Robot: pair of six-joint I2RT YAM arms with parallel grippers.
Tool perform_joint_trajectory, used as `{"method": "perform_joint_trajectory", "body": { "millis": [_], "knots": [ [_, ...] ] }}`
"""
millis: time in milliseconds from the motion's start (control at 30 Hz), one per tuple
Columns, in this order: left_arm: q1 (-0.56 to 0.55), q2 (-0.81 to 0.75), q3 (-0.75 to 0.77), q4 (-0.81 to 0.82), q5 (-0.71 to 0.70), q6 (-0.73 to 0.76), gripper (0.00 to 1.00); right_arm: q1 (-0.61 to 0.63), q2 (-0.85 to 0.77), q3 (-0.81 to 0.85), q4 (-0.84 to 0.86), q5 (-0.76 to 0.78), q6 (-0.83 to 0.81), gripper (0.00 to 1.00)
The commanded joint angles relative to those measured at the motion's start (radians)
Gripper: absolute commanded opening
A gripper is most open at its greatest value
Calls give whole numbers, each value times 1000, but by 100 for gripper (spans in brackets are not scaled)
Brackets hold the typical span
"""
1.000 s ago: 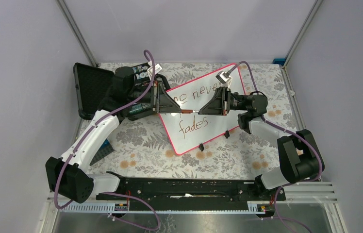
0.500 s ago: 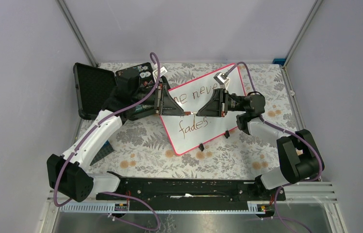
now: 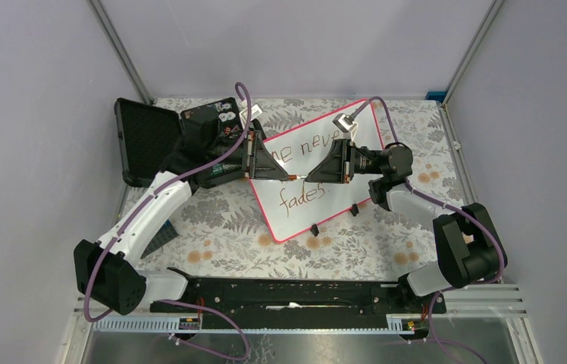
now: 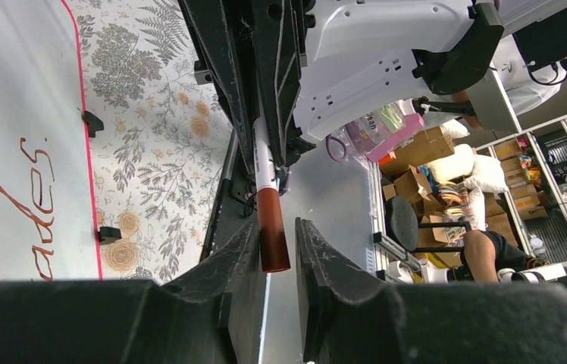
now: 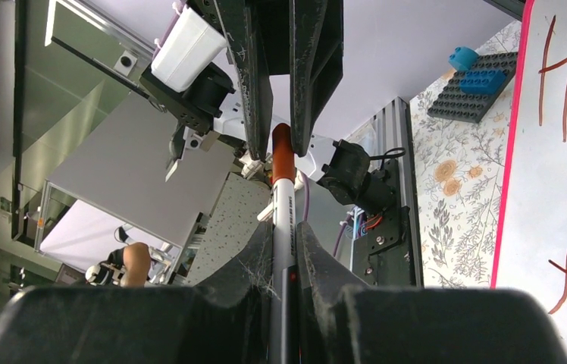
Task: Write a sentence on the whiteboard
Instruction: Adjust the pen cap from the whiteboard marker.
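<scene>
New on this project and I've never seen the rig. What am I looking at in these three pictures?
These are two robot arms bolted at the table's near edge. The wide picture comes from a fixed camera above and behind them. The other two come from a camera on each wrist, looking along that arm's own fingers. On the floral table lie a whiteboard and a black case. The brown handwriting on the board is partly hidden by the arms and ends "never fades." Above the board the arms face each other. The right end effector is shut on a marker, holding its white barrel. The left end effector has a finger on either side of the brown-red cap; whether it grips the cap is unclear.
</scene>
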Motion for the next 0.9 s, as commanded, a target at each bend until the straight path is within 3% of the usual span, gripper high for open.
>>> {"method": "perform_joint_trajectory", "body": {
  "millis": [0,367,600,867],
  "knots": [
    [-9,1,-11,57,12,5,25,11,-31,4,-10,21,-55,0],
    [-13,6,-17,57,3,8,35,12,-42,1,-47,25,-86,0],
    [-17,6,-27,59,-5,13,34,14,-41,0,-51,29,-86,0],
    [-20,12,-20,39,-30,29,23,18,-52,-1,-115,40,-133,0]
  ]
}}
